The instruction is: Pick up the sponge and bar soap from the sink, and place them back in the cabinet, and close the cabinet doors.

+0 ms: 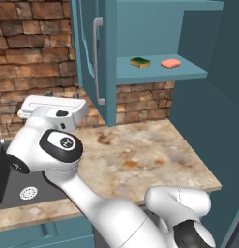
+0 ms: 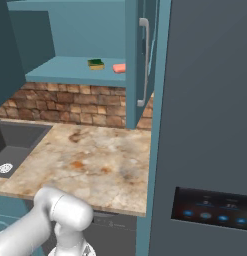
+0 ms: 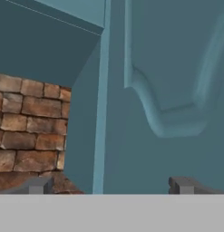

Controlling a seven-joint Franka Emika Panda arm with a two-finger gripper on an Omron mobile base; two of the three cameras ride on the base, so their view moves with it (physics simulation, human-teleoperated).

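the tool (image 3: 109,186), fingers spread and holding nothing, faces the left cabinet door's (image 1: 92,58) lower edge, with sponge (image 1: 140,62) and bar soap (image 1: 171,63) already shelved to its right.

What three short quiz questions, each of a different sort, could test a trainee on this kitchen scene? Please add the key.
1. True or false: the sponge and the bar soap lie on the shelf of the cabinet.
2. Multiple choice: the cabinet doors are A) both shut, B) open, C) taken off.
3. Fill in: in the hand view, the gripper faces the raised panel of a ____.

Key: 1 true. 2 B. 3 door. Both items lie apart on the shelf, the sponge left of the soap in both base views. The sink shows its white drain and neither item.
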